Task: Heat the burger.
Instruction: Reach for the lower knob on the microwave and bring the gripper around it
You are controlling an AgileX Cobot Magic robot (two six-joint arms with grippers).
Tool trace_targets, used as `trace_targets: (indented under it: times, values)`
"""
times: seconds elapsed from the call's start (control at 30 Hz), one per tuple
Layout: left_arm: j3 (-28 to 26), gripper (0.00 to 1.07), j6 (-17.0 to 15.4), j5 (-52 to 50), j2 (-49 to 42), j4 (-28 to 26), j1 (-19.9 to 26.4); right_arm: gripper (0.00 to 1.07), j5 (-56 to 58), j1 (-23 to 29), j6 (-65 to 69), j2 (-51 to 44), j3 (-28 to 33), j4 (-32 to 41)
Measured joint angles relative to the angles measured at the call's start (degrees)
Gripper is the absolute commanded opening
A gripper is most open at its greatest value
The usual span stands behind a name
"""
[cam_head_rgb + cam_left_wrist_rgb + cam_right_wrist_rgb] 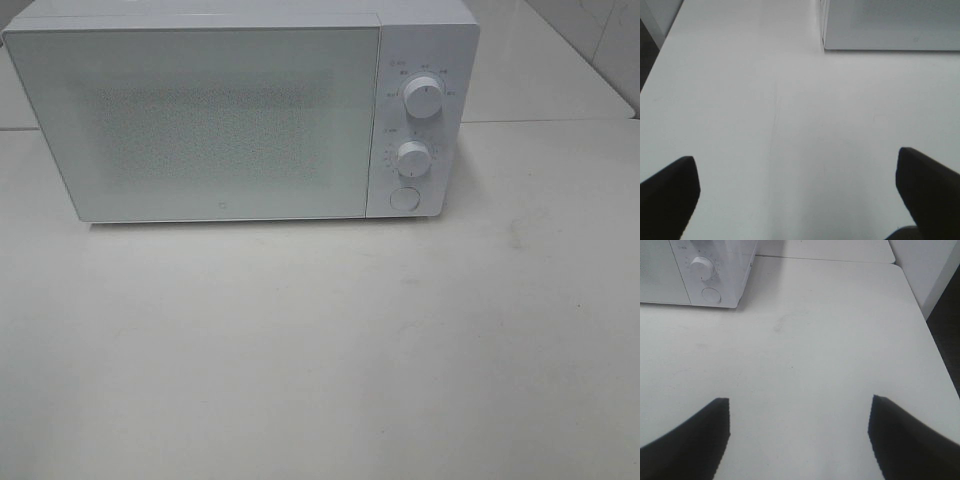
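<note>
A white microwave (pixel 200 120) is sitting at the back of a pale counter (pixel 320 350), its frosted door facing forward and shut. An upper dial (pixel 424 100), a lower dial (pixel 413 157) and a round button (pixel 404 198) are running down its right-hand panel, on the right arm's side. The burger is not showing in any view, and whether it is lying behind the opaque door cannot be told. The left gripper (pixel 795 162) is hovering over bare counter near the microwave's left front corner, jaws spread wide and grasping nothing. The right gripper (pixel 799 401) is hovering over counter off the control side, likewise parted and empty. Both appear to be waiting high and clear of the door, probably leaving it room to swing
</note>
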Motion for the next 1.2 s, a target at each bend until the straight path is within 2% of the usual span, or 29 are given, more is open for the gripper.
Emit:
trace_targets:
  times: [0.13, 1.2]
  values:
    - [0.0, 1.0, 0.0, -0.11, -4.07, 0.11, 0.0, 0.75, 0.0, 0.0, 0.0, 0.0, 0.0, 0.0]
    - [0.0, 1.0, 0.11, -0.11, -4.24, 0.11, 0.0, 0.75, 0.0, 0.17, 0.0, 0.0, 0.0, 1.2]
